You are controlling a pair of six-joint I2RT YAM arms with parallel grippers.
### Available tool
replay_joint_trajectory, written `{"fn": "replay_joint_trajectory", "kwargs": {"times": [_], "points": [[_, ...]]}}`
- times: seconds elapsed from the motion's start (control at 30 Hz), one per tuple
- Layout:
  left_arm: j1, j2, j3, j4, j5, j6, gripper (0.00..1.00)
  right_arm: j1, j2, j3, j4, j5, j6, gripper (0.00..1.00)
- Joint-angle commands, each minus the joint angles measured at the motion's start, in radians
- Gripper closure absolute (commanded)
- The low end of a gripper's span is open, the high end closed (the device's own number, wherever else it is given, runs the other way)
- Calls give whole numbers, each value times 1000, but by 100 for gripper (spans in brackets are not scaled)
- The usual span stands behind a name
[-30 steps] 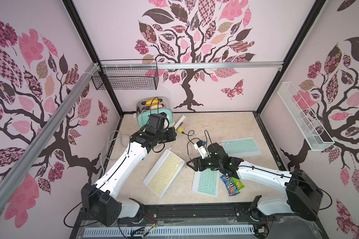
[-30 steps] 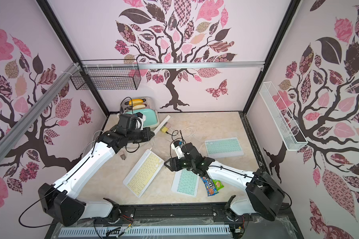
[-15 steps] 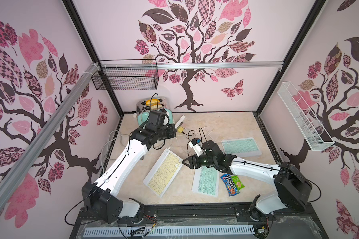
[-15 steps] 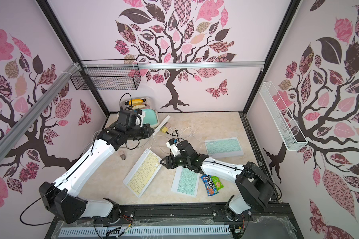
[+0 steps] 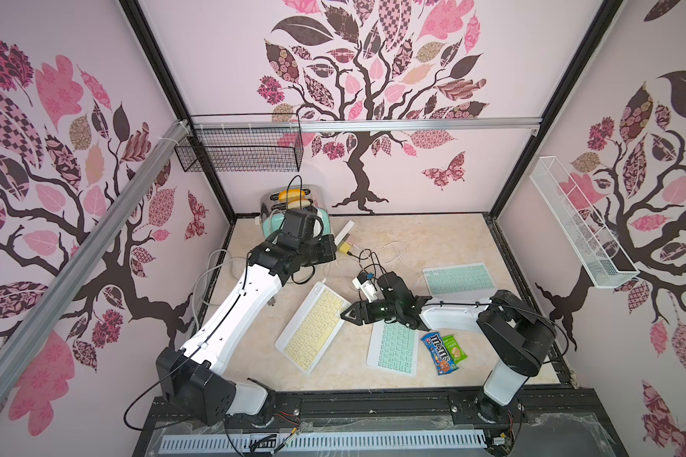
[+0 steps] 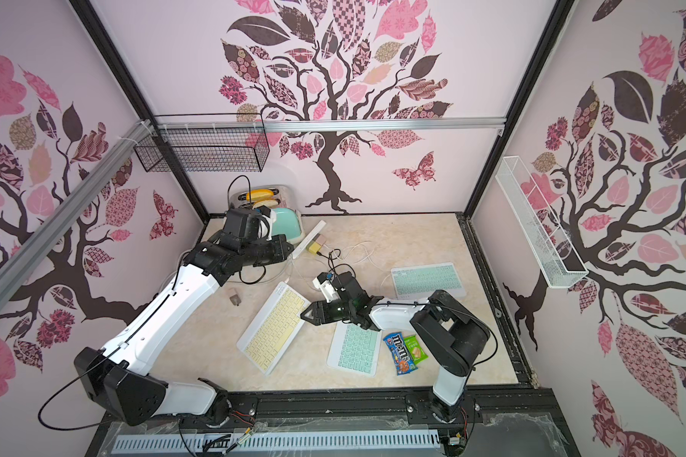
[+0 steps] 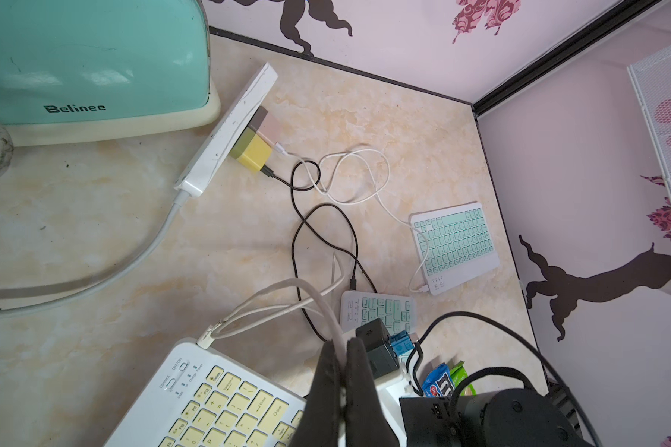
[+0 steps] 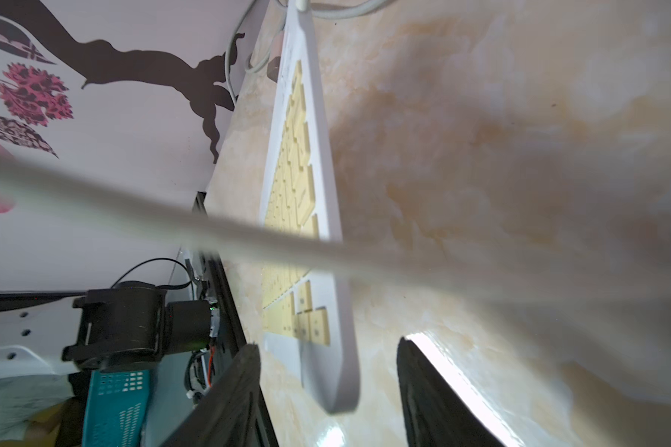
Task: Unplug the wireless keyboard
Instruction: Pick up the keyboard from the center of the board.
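Lying on the marble-look tabletop [image 5: 432, 237], a yellow keyboard [image 5: 313, 326] sits amid tree-decal walls [image 5: 222, 59].

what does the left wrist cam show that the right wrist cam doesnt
Only the left wrist view: the teal toaster, the power strip, two mint keyboards, and the left pincer shut on the white cable.
Only the right wrist view: the right pincer, open, its fingers either side of the yellow keyboard corner.
Both: the yellow keyboard with the white cable plugged into it, on the marble table.
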Motion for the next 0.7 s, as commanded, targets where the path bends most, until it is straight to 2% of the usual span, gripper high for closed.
{"fn": "replay_joint_trajectory", "kwargs": {"times": [0.0,0.37,0.47,0.57,0.67], "points": [[8,12,17,23,-14,18,100,-4,42,45,148,-78,59,51],[35,47,-17,29,-13,10,100,-3,61,50,189,-96,77,94],[60,60,-40,38,1,13,100,-3,32,30,196,-111,84,100],[82,77,-62,56,31,-7,99,-4,-7,15,161,-120,88,100],[110,92,-69,74,63,-20,94,-4,-42,12,109,-143,74,100]]}}
